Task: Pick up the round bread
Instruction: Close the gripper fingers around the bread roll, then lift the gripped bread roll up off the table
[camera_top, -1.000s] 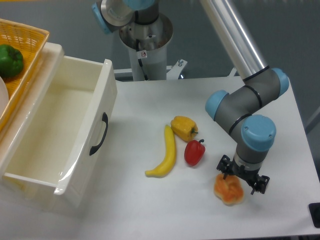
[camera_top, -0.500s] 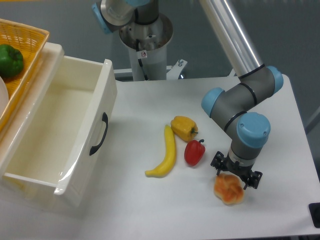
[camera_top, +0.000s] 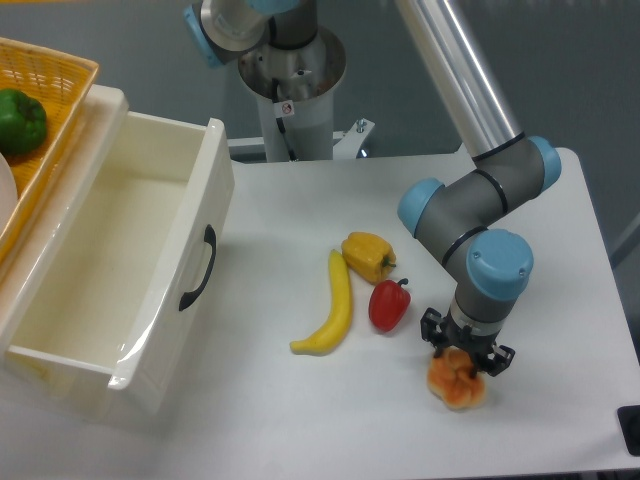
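round bread (camera_top: 455, 383) sits on the white table (camera_top: 300, 420), front right area, right of and a bit nearer the camera than the red pepper (camera_top: 388, 305), not touching it. gripper (camera_top: 466, 350) is directly on top of the bread, pointing down, fingers at its upper edge on either side; they look set about the bun's top but the wrist hides the contact, so can't tell if it's clamped or just straddling. bun appears to rest on the table. next to the red pepper: yellow bell pepper (camera_top: 368, 256) just behind it, banana (camera_top: 330, 308) to its left, lying lengthwise front to back, top end near the yellow pepper. far left: white drawer (camera_top: 120, 270) pulled open, dark handle (camera_top: 200, 268) on its front. behind the drawer at top left a wicker basket (camera_top: 55, 110) with a green pepper (camera_top: 20, 120) in it.
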